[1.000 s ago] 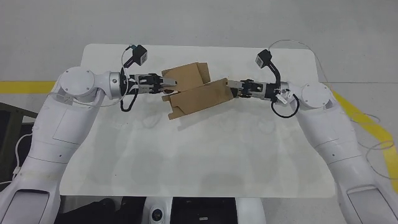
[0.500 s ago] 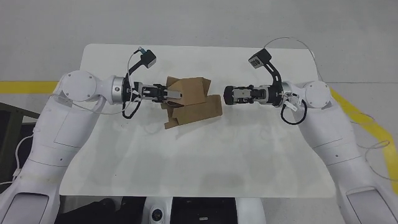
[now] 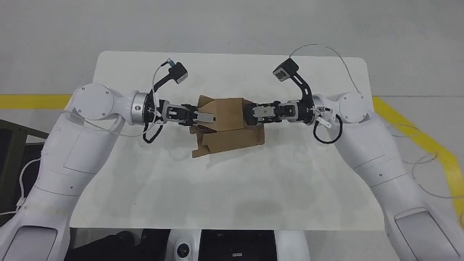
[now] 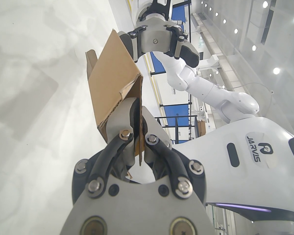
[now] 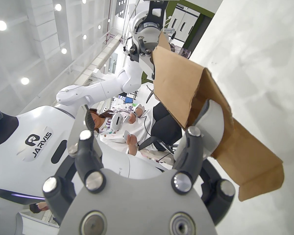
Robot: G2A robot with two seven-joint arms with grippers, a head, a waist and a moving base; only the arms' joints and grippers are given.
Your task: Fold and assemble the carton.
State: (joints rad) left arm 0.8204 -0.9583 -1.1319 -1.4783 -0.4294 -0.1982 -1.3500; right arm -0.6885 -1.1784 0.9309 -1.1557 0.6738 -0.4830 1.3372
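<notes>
The brown carton (image 3: 230,125), partly folded, is over the middle of the white surface (image 3: 304,181), between the two arms. The left pincer (image 3: 205,114) is clamped tight on one panel's edge. The right pincer (image 3: 250,112) stands wide, with one finger (image 5: 212,121) against the carton's opposite side and the other clear of it.

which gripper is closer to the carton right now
Left. The left gripper is shut on the carton; the right gripper, open, has one finger against its opposite side.
</notes>
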